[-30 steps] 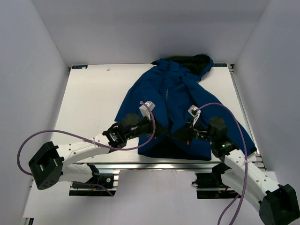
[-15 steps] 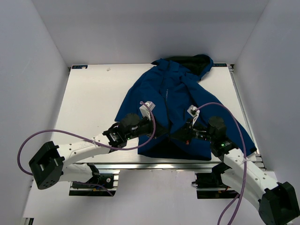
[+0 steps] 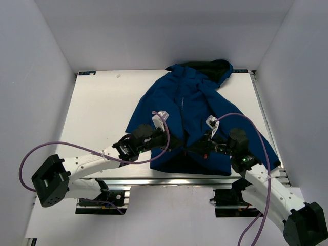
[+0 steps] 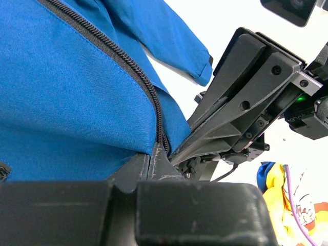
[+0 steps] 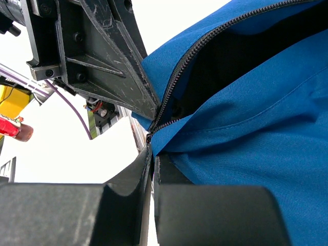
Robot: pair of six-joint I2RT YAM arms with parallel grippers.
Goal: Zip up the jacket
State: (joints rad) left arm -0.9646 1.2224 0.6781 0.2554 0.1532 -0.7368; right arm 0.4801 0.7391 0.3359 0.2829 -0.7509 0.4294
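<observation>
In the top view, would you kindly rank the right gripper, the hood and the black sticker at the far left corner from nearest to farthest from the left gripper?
From the left gripper:
1. Right gripper, just to its right, at the jacket hem.
2. Hood, at the far edge, right of centre.
3. Black sticker, far left corner.

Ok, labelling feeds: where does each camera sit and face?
Top external: above and behind, looking down at the royal-blue fabric jacket; left arm, right arm show.
Left wrist: on the left gripper, facing shut jaws and the dark zipper.
Right wrist: on the right gripper, facing opposite, over shut jaws.
Shared: both wrist views show the zipper's end.
</observation>
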